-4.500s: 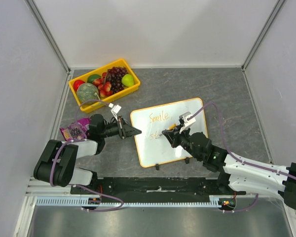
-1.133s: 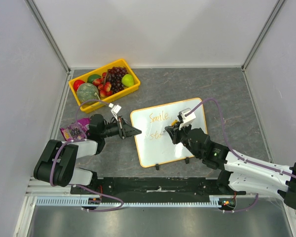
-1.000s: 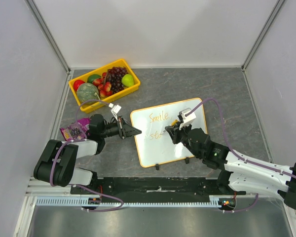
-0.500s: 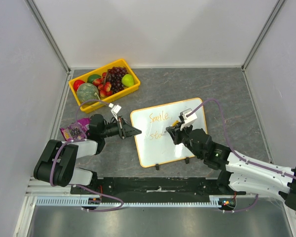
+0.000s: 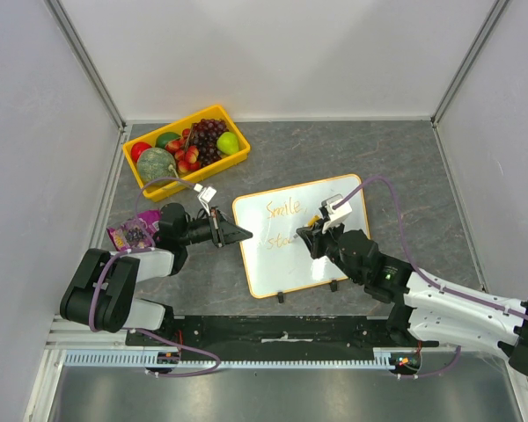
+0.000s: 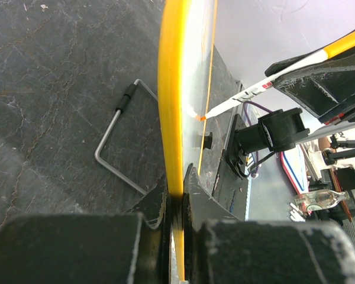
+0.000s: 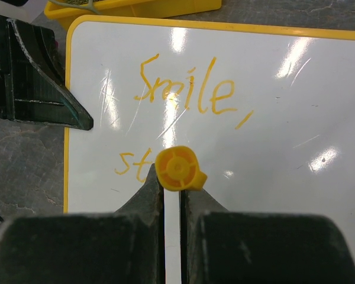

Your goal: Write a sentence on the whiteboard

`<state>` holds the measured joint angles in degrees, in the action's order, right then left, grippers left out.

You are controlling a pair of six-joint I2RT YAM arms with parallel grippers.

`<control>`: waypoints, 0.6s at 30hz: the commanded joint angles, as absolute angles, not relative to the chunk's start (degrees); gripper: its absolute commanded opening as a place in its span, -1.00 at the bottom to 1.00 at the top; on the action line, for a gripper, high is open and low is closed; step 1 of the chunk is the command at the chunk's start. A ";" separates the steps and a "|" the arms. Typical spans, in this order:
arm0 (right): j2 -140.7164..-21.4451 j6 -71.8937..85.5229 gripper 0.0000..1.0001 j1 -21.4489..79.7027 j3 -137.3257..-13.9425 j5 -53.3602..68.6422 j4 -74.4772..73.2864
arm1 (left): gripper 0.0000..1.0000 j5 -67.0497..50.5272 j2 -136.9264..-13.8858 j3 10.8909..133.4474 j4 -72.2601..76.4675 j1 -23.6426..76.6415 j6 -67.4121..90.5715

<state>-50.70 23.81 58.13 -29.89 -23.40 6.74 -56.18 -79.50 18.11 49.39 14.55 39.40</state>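
The whiteboard (image 5: 334, 211) lies tilted in the middle of the table, white with an orange-yellow rim. My left gripper (image 5: 244, 234) is shut on its left rim (image 6: 170, 106). My right gripper (image 5: 312, 235) is shut on an orange marker (image 7: 176, 168) whose tip touches the board (image 6: 200, 118). The sentence (image 7: 186, 89) reads "Smile," on the first line, with "st" (image 7: 130, 163) on the second line; a third letter, like "a" or "o", follows it.
A yellow crate (image 5: 219, 112) of fruit stands at the back left. A purple packet (image 5: 130, 232) lies by my left arm. A wire foot (image 6: 115, 139) of the board rests on the grey table. Walls close in on three sides.
My right gripper has moved the marker a little to the right along the second line. The left gripper and the board have not moved.
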 commanded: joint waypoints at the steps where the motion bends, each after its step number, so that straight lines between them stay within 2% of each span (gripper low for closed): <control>1: -49.84 22.33 -1.00 57.66 -31.72 -25.57 4.92 | -0.96 -55.72 -80.68 17.49 45.79 15.73 29.35; 18: -50.80 22.41 -1.00 57.66 -33.66 -28.30 7.47 | -0.96 -55.72 -80.77 17.49 45.88 15.73 29.27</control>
<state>-50.46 22.46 57.89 -31.38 -26.06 5.91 -56.27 -79.50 18.11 49.52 14.55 39.40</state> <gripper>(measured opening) 0.078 0.077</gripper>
